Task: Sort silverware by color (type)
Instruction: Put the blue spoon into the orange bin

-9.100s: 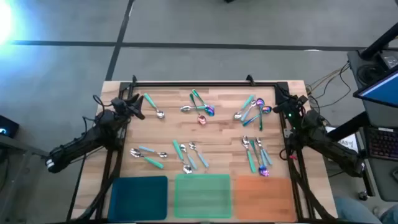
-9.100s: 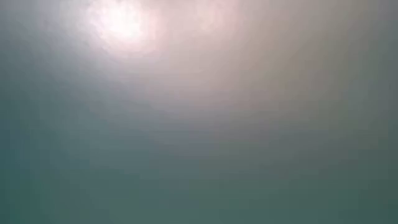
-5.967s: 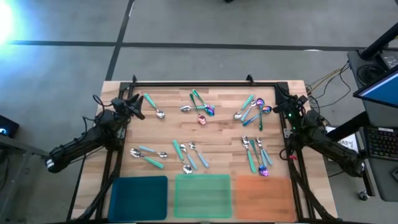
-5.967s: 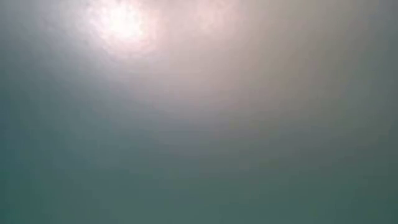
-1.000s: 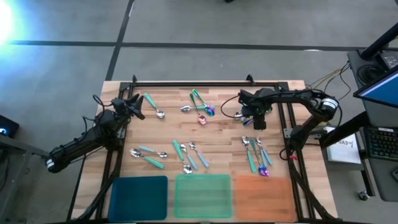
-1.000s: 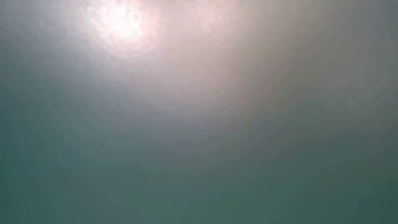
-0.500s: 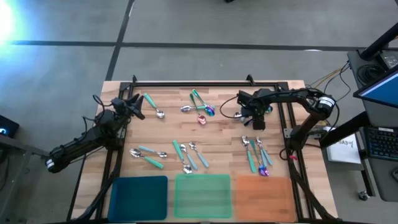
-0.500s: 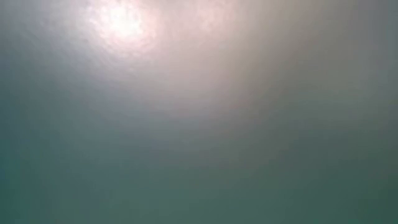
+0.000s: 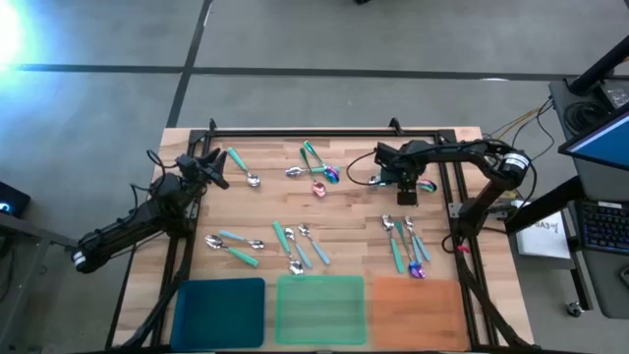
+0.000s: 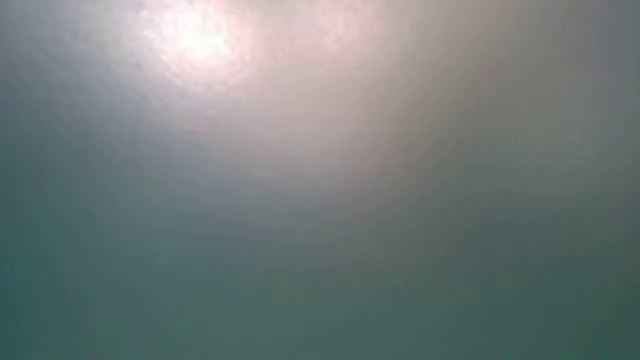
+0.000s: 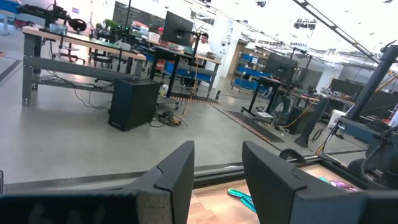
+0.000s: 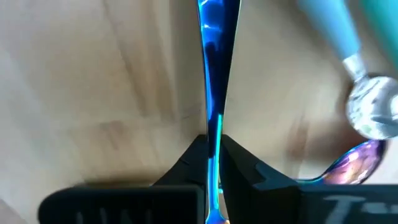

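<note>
Small spoons lie in loose groups on the wooden table (image 9: 354, 211). My right gripper (image 9: 406, 192) points down over the far-right group (image 9: 423, 183) and is shut on an iridescent spoon (image 12: 214, 68), which gleams blue. Beside it lie a pale-blue-handled spoon (image 12: 368, 111) and another iridescent bowl (image 12: 353, 165). My left gripper (image 11: 217, 180) waits open and level at the table's far left, near a teal-handled spoon (image 9: 243, 167). The low view shows only haze. My right gripper pinches the iridescent spoon's thin handle (image 12: 213, 124) between its two fingertips. The fingers come from above, pointing down, one on each side of the handle. The handle runs on past the fingers, close over the wood; whether it is lifted clear I cannot tell.
Blue (image 9: 218, 311), green (image 9: 320, 309) and orange (image 9: 417, 305) trays line the near edge. More spoons lie at far middle (image 9: 316, 173), near left (image 9: 236, 246), near middle (image 9: 298, 246) and near right (image 9: 406, 246). A black rail (image 9: 324, 131) borders the far edge.
My right gripper has come down to the far-right group of spoons, and its wrist has turned a long way. The spoons elsewhere on the table lie as before.
</note>
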`<action>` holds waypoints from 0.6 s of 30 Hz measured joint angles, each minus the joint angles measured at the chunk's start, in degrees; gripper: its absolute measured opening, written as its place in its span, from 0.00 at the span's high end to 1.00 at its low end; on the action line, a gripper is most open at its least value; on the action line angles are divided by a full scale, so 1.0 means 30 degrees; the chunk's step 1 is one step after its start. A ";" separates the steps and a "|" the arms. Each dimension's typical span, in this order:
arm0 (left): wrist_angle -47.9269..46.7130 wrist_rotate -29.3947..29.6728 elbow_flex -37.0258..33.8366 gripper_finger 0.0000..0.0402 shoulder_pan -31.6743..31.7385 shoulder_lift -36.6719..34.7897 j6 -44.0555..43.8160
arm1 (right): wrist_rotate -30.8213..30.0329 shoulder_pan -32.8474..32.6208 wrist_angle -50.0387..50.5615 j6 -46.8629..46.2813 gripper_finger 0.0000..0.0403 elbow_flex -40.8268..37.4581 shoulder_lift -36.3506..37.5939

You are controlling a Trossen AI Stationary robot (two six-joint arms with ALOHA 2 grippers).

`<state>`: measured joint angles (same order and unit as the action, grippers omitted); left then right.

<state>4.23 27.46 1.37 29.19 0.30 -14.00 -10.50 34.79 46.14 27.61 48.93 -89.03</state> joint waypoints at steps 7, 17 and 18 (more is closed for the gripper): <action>0.0000 -0.0002 0.0000 0.70 -0.0007 -0.0007 0.0000 | -0.0070 0.0000 -0.0072 -0.1827 0.97 0.1738 0.1246; 0.0000 -0.0003 0.0000 0.70 -0.0007 -0.0004 0.0000 | 0.4008 -0.1002 0.5694 -0.7690 0.97 0.4031 0.3078; 0.0000 0.0001 0.0000 0.70 -0.0007 -0.0007 0.0000 | 0.4521 -0.1378 0.6028 -0.8129 0.97 0.4031 0.3400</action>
<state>4.23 27.46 1.37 29.17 0.28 -14.00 3.07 30.65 64.22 3.22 61.03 -78.83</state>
